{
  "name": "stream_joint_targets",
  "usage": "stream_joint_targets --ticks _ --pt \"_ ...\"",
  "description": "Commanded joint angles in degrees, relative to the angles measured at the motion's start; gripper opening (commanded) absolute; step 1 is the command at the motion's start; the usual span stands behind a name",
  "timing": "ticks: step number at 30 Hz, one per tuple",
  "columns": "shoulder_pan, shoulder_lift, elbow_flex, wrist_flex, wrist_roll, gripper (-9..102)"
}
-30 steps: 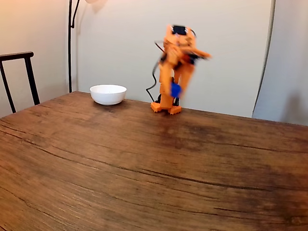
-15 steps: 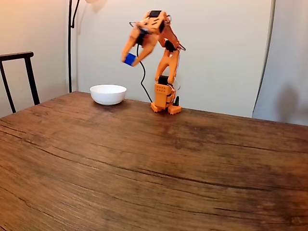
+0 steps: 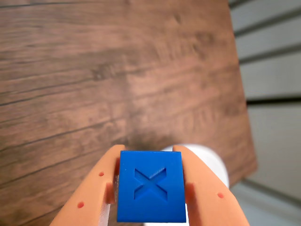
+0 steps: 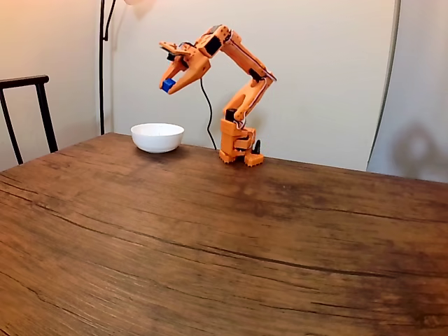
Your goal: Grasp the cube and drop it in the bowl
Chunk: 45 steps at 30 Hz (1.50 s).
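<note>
In the fixed view, a dark chair (image 4: 28, 112) stands past the left edge of the wooden table (image 4: 210, 238). The bowl (image 4: 157, 137) sits near the table's far edge, toward its far-left corner. High above the bowl, well clear of it, the gripper (image 4: 168, 85) has its fingers closed on the cube (image 4: 168, 85), which hangs in the air. To the right, the orange arm (image 4: 241, 77) rises from its base at the far edge. In the wrist view, the cube (image 3: 150, 186) (an X is sunk into its facing side) sits clamped between the two orange fingers (image 3: 96, 188), with the bowl (image 3: 214, 165) partly visible just behind them.
</note>
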Motion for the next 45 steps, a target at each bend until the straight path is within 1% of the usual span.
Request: stream_joint_targets --ticks 1,5,8,17,24,28,32,36,41,45 --pt "5.7 3.7 1.3 -0.9 -3.0 0" --pt "13.0 4.7 2.7 -3.0 -3.4 0" --pt "17.8 4.3 1.8 -3.1 -6.2 0" --pt "29.3 4.1 7.0 -8.1 -7.6 0" --pt "37.8 4.0 17.3 -15.9 -9.0 0" --pt "42.4 4.0 26.6 -24.5 -10.0 0" --pt "43.2 4.0 32.8 -33.4 -10.0 0" --pt "42.5 -1.7 33.3 -39.1 -10.0 0" --pt "40.2 -14.2 26.5 -40.4 -10.0 1" --pt "38.4 -19.9 22.6 -40.1 -9.7 1"
